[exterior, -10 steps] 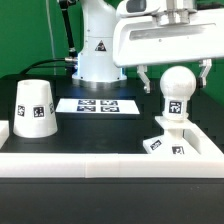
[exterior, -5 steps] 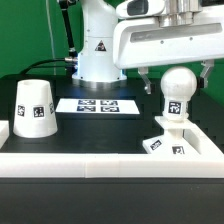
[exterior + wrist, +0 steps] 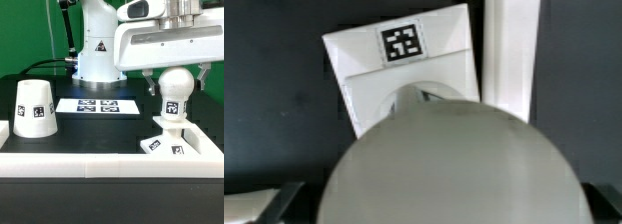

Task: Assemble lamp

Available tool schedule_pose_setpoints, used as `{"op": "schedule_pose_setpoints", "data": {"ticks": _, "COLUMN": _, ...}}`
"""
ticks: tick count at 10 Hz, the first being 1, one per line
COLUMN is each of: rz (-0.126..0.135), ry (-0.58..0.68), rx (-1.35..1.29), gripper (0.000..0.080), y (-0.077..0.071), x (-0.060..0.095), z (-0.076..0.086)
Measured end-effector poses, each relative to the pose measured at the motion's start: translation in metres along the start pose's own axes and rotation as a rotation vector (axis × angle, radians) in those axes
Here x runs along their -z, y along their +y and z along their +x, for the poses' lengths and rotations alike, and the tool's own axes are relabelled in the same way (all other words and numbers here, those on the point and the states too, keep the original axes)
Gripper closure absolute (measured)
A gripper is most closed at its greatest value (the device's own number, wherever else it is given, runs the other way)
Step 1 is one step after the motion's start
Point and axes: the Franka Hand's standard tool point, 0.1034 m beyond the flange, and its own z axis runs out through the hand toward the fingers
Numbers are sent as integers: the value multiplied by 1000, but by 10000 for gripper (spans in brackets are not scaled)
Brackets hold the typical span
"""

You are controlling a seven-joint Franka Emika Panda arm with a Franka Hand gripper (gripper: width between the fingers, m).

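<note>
The white ball-shaped bulb [image 3: 178, 92] stands upright on the small square base [image 3: 170, 142] at the exterior view's right. My gripper [image 3: 177, 82] hangs over it, one finger on each side of the ball, closed on it. The tapered shade [image 3: 34, 110] stands alone at the exterior view's left. In the wrist view the bulb [image 3: 446, 160] fills the picture between the fingers of my gripper [image 3: 441, 208], and the tagged base [image 3: 402, 55] shows beyond it.
The marker board [image 3: 98, 105] lies flat at the back middle, before the robot's white pedestal [image 3: 98, 55]. The long white border rail [image 3: 100, 165] runs along the front and up the right side, close to the base; it also shows in the wrist view [image 3: 514, 50].
My gripper has closed a little around the bulb. The bulb and base have shifted slightly left; the shade has not moved.
</note>
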Motion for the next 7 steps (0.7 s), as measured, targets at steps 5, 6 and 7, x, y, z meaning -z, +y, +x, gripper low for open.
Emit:
{"op": "schedule_pose_setpoints", "data": {"ticks": 5, "rz": 3, "ry": 3, "rx": -463, "gripper": 223, "y": -2, "x": -1, "z": -1}}
{"op": "schedule_pose_setpoints", "data": {"ticks": 6, "rz": 4, "ry": 2, "rx": -547, "gripper": 222, "y": -2, "x": -1, "z": -1}}
{"op": "schedule_pose_setpoints", "data": {"ticks": 7, "rz": 10, "ry": 1, "rx": -659, "gripper": 222, "y": -1, "x": -1, "z": 0}}
